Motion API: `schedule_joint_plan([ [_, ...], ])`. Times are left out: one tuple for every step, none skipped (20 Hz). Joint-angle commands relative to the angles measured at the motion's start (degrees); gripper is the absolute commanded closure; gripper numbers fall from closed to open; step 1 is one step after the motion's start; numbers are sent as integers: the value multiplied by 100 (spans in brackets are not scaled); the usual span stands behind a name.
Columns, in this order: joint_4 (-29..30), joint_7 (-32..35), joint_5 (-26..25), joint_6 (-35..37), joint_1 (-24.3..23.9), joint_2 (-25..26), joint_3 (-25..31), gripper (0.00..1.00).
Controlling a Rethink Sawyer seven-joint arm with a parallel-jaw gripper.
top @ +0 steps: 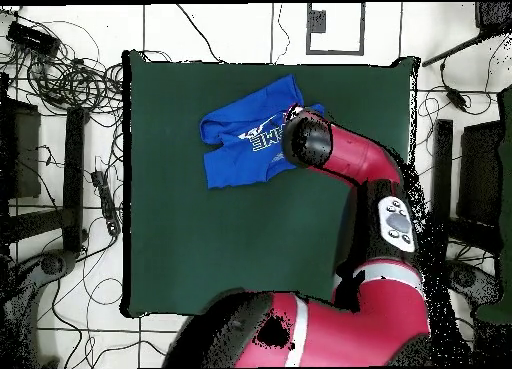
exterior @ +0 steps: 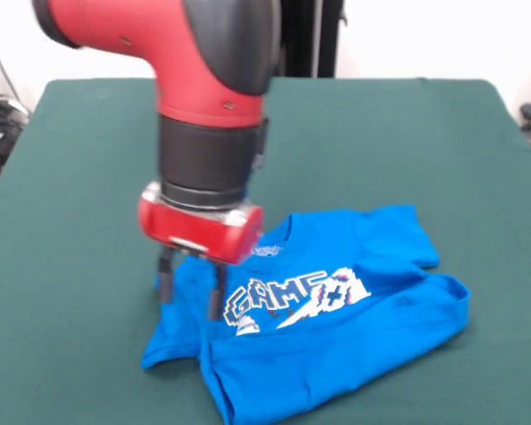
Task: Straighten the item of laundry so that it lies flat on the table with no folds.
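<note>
The item of laundry (exterior: 336,310) is a bright blue T-shirt lying rumpled on the table (exterior: 71,177), its lower part folded over so only part of the white print shows. My gripper (exterior: 193,294) hangs over the shirt's left end, near the collar. Its two dark fingers (exterior: 166,279) stand apart: one is at the shirt's edge by the green cloth, the other is over the blue fabric. Nothing looks pinched. In the overhead view the shirt (top: 240,140) lies near the table's (top: 250,245) top edge, and the arm's wrist (top: 306,142) covers its right end and hides the gripper.
Green cloth stretches around the shirt on every side. Beyond the table's edges lie cables (top: 60,75) and dark stands (top: 75,175) on a tiled floor. A black post (exterior: 310,35) stands behind the table in the front view.
</note>
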Motion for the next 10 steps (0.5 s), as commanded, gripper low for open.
schedule_joint_plan([
  [278,-162,-315,558,-40,-75,647,0],
  [280,-138,-332,552,-39,-74,657,0],
  [283,-114,-350,547,-39,-72,667,0],
  [286,-90,-368,542,-39,-70,676,0],
  [276,-75,-392,541,-40,-62,681,0],
  [270,-66,-414,552,-45,-64,691,0],
  [263,-50,-430,561,-45,-63,693,0],
  [262,-35,-445,565,-41,-69,686,0],
  [253,-34,-457,577,-42,-70,686,0],
  [257,-42,-464,588,-52,-76,696,0],
])
